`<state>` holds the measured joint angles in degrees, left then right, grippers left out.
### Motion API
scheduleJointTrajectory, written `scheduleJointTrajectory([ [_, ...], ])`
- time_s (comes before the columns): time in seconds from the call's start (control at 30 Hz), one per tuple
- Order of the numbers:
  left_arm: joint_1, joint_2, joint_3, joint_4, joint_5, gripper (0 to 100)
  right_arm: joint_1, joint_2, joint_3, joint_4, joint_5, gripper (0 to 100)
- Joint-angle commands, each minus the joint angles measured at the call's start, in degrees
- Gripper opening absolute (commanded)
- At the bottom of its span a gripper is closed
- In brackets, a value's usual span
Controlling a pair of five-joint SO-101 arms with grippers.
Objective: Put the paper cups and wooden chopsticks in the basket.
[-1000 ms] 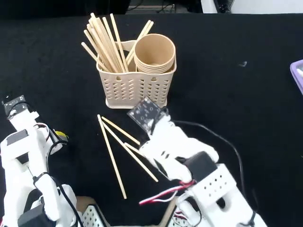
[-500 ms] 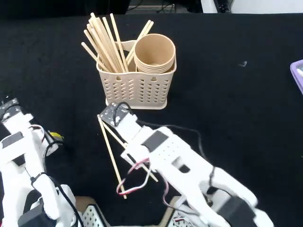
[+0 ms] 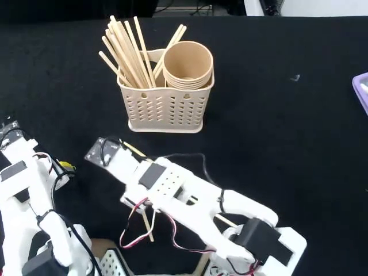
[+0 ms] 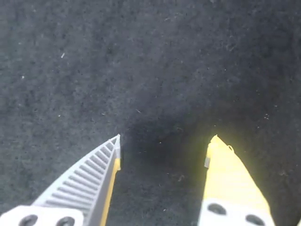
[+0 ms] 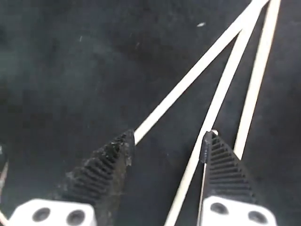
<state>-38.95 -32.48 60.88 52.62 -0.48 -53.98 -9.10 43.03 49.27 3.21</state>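
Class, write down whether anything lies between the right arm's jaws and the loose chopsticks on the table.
Nothing visible does. The open jaws sit right over the chopsticks, with one stick running between them.

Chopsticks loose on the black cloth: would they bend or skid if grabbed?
The chopsticks look thin, straight and wooden, so probably stiff and light. Lying flat on the black cloth, they may slide or roll if nudged. Being slim, they could slip from the open right end effector unless pinched squarely.
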Motion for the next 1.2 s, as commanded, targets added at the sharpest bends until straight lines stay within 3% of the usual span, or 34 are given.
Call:
scheduleJointTrajectory([
  [0.0, -2.5, 0.1, -0.7, -0.8, 0.5, 29, -0.4, 0.4, 0.3, -6.5, -3.9, 23.4],
  [0.2, -6.8, -0.4, -0.5, -3.0, 3.1, 29, -0.3, 0.4, 5.9, -16.4, -4.3, 23.4],
  [0.37, -9.6, -0.1, -0.5, -4.4, 5.4, 29, -0.3, 0.4, 6.2, -17.0, -4.2, 23.4],
  [0.7, -9.5, -0.4, -0.3, -4.2, 5.3, 29, 3.7, 8.3, -2.9, -4.1, 0.8, 22.9],
  [0.97, -9.5, -0.4, -0.3, -4.0, 5.2, 29, 6.4, 11.6, -6.6, -0.9, 4.8, 15.2],
  [1.1, -9.5, -0.4, -0.3, -4.2, 5.2, 29, 6.2, 11.5, -7.1, 0.3, 5.2, 2.5],
  [1.17, -9.5, -0.4, -0.3, -4.2, 5.2, 29, 6.2, 10.7, -7.2, 0.6, 5.2, 2.0],
])
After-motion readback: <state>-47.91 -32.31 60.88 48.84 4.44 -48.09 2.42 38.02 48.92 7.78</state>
